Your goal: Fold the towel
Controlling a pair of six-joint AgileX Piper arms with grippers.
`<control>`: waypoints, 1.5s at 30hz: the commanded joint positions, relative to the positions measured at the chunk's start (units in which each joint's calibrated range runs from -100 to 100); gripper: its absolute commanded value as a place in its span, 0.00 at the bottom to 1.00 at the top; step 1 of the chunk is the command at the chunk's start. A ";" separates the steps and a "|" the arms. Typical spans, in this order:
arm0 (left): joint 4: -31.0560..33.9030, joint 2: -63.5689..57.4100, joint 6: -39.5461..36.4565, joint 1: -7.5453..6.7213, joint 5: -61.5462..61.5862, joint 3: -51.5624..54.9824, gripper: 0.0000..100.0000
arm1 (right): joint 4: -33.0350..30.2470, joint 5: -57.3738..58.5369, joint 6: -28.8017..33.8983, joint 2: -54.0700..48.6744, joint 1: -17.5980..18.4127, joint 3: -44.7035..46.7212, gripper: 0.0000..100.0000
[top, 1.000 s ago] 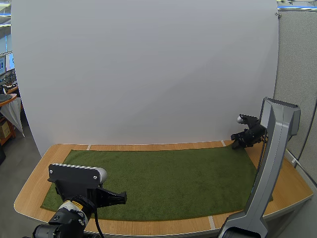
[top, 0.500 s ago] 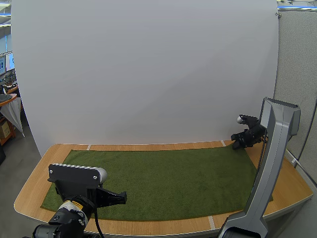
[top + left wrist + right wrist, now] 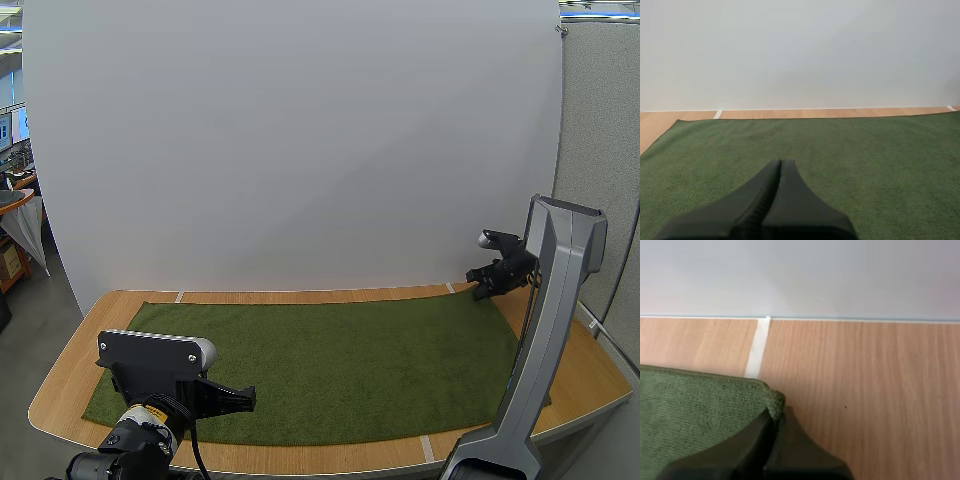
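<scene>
Pale wood table [image 3: 60,390] under both arms carries a green towel [image 3: 340,360], spread flat with its long axis running from one arm's side across to the other. The right gripper [image 3: 775,412] sits at the towel's far corner on its own side. Its fingers are clenched, and the puckered corner of cloth is caught at their tips, so I judge it is grasping the towel there. From that grip the whole towel lies toward the left arm and back toward the bases, so any fold has to carry the corner that way. The left gripper [image 3: 780,165] is closed on nothing, its fingers together as one wedge over the near part of the towel, with cloth stretching ahead of it. How much cloth sits between the right tips is hard to make out. The right arm [image 3: 545,330] hides the towel's near corner on that side.
</scene>
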 commanded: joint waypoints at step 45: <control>0.28 -0.24 -0.36 0.02 -0.32 0.15 0.00 | 7.43 8.36 0.47 -31.43 19.86 21.01 0.00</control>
